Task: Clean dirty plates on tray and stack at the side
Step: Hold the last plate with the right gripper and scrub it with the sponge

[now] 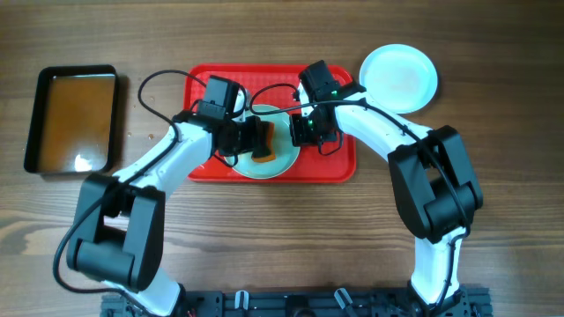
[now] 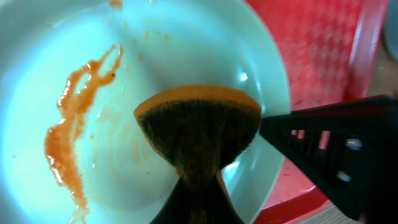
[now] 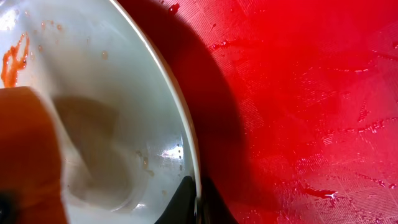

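Note:
A pale-blue plate [image 1: 273, 163] with orange sauce streaks [image 2: 68, 130] lies on the red tray [image 1: 339, 167]. My left gripper [image 1: 256, 141] is shut on an orange and dark sponge [image 2: 199, 124] and holds it just above the plate [image 2: 186, 43]. My right gripper [image 1: 310, 132] is shut on the plate's right rim [image 3: 186, 143], with one finger on each side of it. A clean white plate [image 1: 398, 77] rests on the table right of the tray. A third plate is out of view.
A black pan of brownish water [image 1: 72, 119] sits at the far left of the wooden table. Wet sauce smears mark the tray surface [image 3: 311, 112]. The right gripper's finger shows at the right of the left wrist view [image 2: 336, 155].

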